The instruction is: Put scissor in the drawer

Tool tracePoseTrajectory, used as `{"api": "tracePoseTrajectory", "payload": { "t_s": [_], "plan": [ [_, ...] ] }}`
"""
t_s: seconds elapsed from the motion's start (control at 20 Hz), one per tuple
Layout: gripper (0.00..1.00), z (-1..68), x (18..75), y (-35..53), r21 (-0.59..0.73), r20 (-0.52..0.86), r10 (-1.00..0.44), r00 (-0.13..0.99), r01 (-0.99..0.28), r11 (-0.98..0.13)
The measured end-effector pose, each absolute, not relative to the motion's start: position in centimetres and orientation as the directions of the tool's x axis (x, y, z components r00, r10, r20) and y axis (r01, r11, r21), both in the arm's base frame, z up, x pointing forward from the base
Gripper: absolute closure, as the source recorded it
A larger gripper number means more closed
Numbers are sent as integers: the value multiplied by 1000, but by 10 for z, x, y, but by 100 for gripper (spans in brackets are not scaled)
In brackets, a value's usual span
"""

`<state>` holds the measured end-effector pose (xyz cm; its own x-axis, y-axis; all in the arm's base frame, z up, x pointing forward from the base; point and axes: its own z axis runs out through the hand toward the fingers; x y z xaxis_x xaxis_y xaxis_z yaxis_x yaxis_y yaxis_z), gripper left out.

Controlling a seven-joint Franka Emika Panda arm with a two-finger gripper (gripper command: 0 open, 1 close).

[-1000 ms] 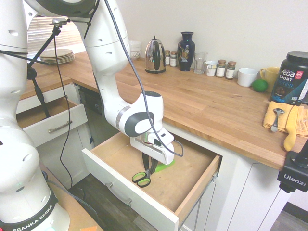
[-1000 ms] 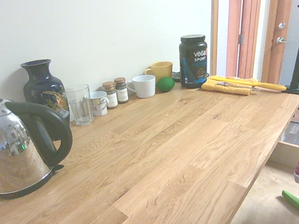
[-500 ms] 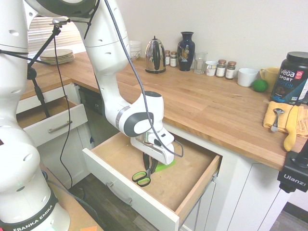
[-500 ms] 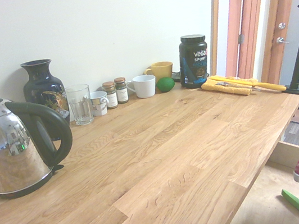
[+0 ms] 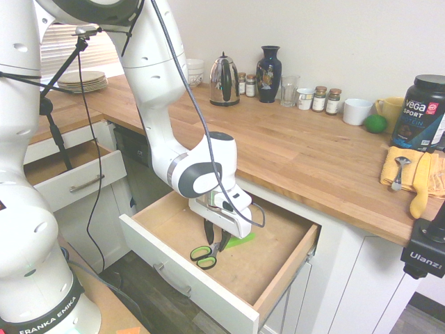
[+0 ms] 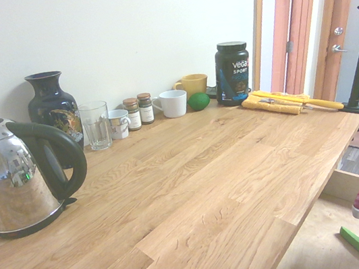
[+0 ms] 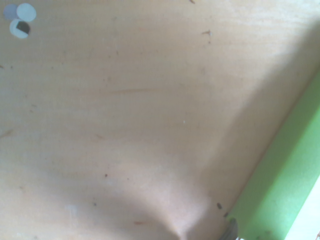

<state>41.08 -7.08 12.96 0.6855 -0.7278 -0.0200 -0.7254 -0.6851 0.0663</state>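
With the scissor (image 5: 208, 253) lying on the drawer (image 5: 271, 261) floor, the hand (image 5: 215, 236) straddles it part-open, so lifting crookedly could snag and drag it.

Scissor: small loop-handled scissors (image 5: 206, 255) lie in the wide wood-sided drawer (image 5: 278, 277) — under my gripper (image 5: 215, 239).

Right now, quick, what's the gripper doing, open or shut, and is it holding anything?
Gripper: open, holding nothing; it straddles the black-and-lime-green-handled scissors, which lie on the bottom of the wide white-fronted drawer.
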Motion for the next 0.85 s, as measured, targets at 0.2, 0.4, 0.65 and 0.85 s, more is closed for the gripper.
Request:
{"api": "tracePoseTrajectory", "payload": {
  "t_s": [0.2,0.4,0.65,0.85],
  "plan": [
    [0,133,412,-71,59,-16,-729,684,-727,-684],
    [0,139,415,-71,48,-6,-729,685,-728,-684],
    [0,150,418,-71,36,1,-730,684,-729,-683],
    [0,160,419,-70,30,0,-730,683,-730,-683]
  ]
}}
